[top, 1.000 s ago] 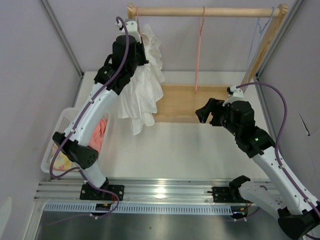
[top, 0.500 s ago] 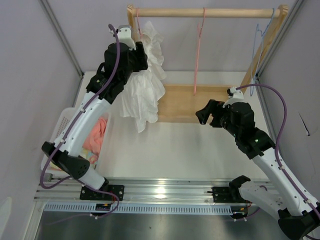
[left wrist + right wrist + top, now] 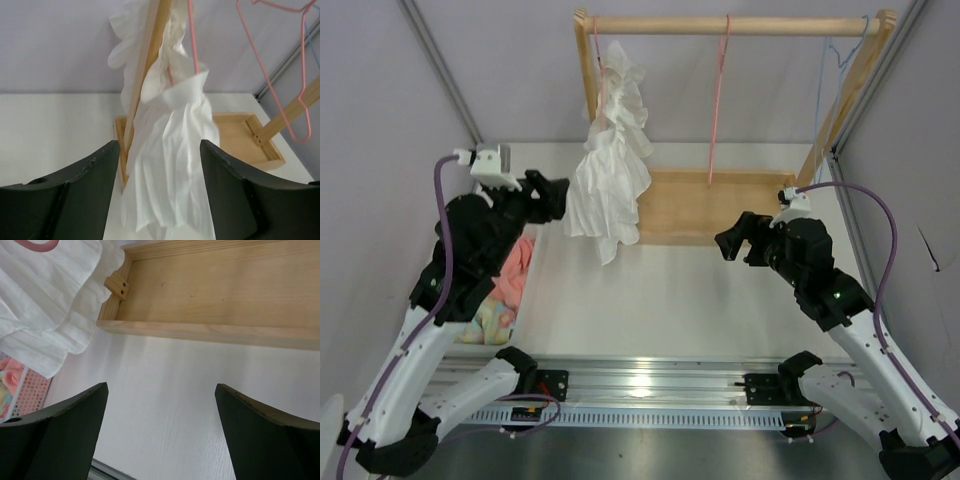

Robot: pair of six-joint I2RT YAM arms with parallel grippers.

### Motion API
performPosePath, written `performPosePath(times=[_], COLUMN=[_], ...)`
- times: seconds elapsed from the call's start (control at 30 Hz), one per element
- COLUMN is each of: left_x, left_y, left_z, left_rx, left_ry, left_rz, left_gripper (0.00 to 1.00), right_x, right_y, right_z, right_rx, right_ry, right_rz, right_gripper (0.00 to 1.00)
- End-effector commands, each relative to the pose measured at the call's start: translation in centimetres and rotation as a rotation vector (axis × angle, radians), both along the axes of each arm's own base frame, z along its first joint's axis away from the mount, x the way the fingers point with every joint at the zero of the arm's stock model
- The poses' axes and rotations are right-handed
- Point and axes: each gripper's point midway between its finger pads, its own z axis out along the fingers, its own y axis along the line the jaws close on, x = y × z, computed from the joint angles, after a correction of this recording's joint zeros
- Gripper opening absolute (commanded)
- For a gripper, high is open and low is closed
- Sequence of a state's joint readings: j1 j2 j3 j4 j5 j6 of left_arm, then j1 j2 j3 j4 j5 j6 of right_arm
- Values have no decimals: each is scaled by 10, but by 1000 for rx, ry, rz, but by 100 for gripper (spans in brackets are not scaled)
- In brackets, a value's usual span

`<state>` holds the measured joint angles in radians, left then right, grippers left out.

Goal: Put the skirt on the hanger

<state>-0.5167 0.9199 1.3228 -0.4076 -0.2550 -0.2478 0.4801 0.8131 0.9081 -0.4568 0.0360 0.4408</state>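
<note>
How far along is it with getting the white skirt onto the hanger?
Done, it seems: the skirt hangs bunched on the hanger, hooked over the wooden rail. In hand: nothing; the left end effector and right end effector are open, clear of the fabric. Left: probably nothing, unless the bunching needs straightening.

— How much of the hanger (image 3: 192, 45) shows above the left claw (image 3: 157, 146)?
— Only bits of wire. The skirt (image 3: 170, 165) covers the rest, and its top runs off the upper edge.
— And the skirt's lowest folds?
— Cut off by the bottom edge, between the claw's fingers. Left of the right claw (image 3: 159, 390), the basket (image 3: 31, 390) is cropped too.
</note>
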Motion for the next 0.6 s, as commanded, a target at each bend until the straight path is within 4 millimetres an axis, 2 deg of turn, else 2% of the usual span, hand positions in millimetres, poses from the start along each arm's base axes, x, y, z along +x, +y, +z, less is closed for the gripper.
performPosePath(times=[0.0,0.03,0.13,0.3,0.37,0.4,0.57], left_x=[-24,-25,-40,-51,-56,-57,-60], left_y=[10,9,10,4,1,1,0], left_z=[-47,-79,-108,-166,-171,-184,-188], left_rx=[-42,-28,-36,-29,-47,-40,-41], left_ry=[88,155,200,325,332,353,358], left_rz=[0,3,-25,-58,-85,-84,-92], left_gripper=[71,71,70,69,69,69,69], right_x=[-7,-9,-12,-16,-16,-16,-13], right_y=[-7,-9,-12,-18,-19,-18,-17], right_z=[5,1,-1,1,2,3,3], right_rx=[8,1,-6,7,15,17,24], right_ry=[-27,-15,-6,-21,-26,-28,-24], right_rz=[-10,-16,-22,-48,-56,-53,-58], right_gripper=[95,95,96,99,99,99,99])
